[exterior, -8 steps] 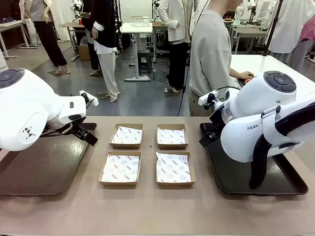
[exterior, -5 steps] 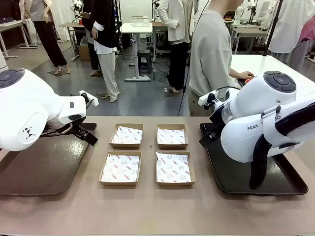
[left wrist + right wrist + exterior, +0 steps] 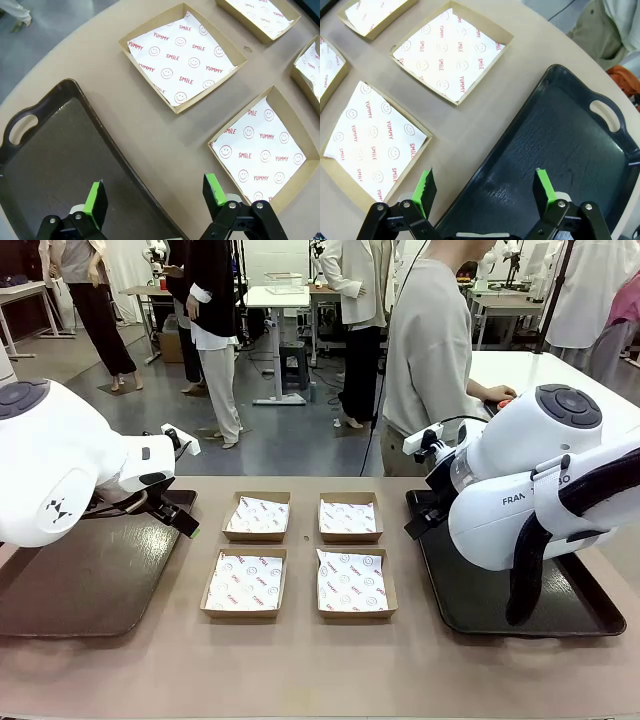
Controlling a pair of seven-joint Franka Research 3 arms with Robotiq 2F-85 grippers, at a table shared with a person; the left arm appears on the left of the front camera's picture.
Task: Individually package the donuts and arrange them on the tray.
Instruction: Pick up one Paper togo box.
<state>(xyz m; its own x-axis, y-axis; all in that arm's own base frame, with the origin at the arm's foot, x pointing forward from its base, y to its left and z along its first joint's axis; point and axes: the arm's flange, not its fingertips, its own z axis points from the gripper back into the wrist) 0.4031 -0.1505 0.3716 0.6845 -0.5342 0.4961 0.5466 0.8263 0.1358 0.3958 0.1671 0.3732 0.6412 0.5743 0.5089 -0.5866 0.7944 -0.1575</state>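
No donuts are in view. Four open cardboard boxes lined with printed paper sit mid-table in two rows: [image 3: 258, 515], [image 3: 349, 517], [image 3: 245, 582], [image 3: 351, 582]. A dark brown tray [image 3: 60, 590] lies at the left and a black tray [image 3: 470, 612] at the right. My left gripper [image 3: 182, 519] hangs open over the brown tray's inner edge [image 3: 50, 150], its jaws apart [image 3: 154, 192] with nothing between them. Over the black tray's far left corner, my right gripper [image 3: 420, 521] is open too [image 3: 485, 184] and holds nothing.
A person [image 3: 430, 350] stands at the far side of the table, one hand resting on a white table behind. A small dark speck [image 3: 289, 538] lies on the table between the boxes. Bare tabletop runs along the front edge.
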